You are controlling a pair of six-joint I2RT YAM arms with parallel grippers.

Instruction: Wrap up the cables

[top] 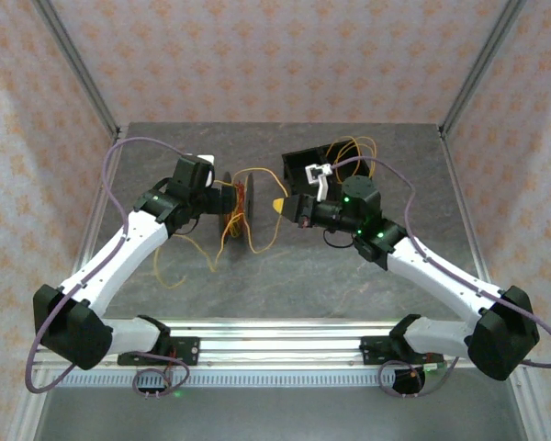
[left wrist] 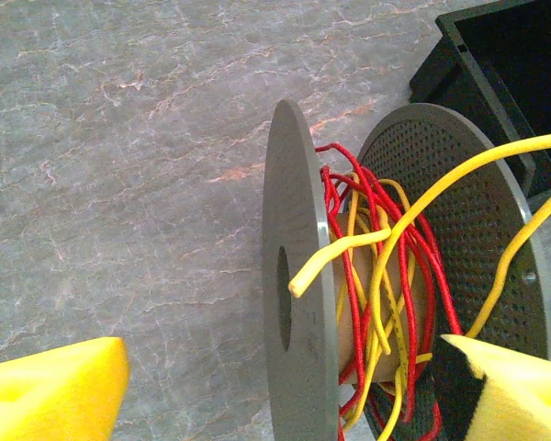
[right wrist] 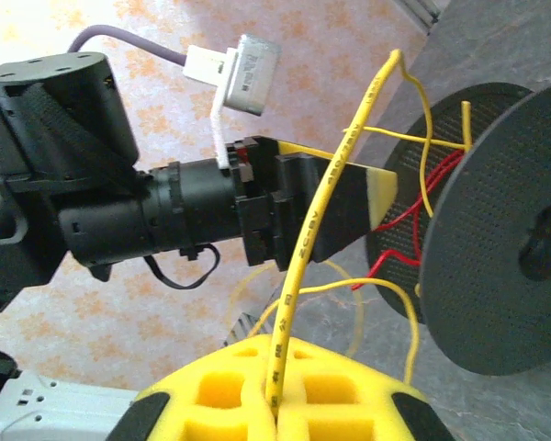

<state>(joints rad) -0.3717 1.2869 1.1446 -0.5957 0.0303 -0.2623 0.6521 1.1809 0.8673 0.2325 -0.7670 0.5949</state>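
A dark grey spool (top: 231, 220) stands on edge on the table. Red and yellow cables (left wrist: 395, 266) are wound loosely round the hub between the spool's (left wrist: 298, 230) two discs. One yellow end sticks out over the left disc. My left gripper (left wrist: 285, 386) is open, its yellow fingers (left wrist: 55, 390) wide apart on either side of the spool's left disc. My right gripper (right wrist: 275, 386) is shut on a thick yellow cable (right wrist: 321, 211) that runs up toward the spool (right wrist: 505, 239). In the top view the right gripper (top: 280, 204) sits just right of the spool, facing the left gripper (top: 226, 198).
A black open box (top: 305, 163) sits behind the right gripper, with loose cable loops (top: 354, 147) beside it. More slack cable (top: 170, 276) trails on the table in front of the spool. The box (left wrist: 514, 55) lies just past the spool.
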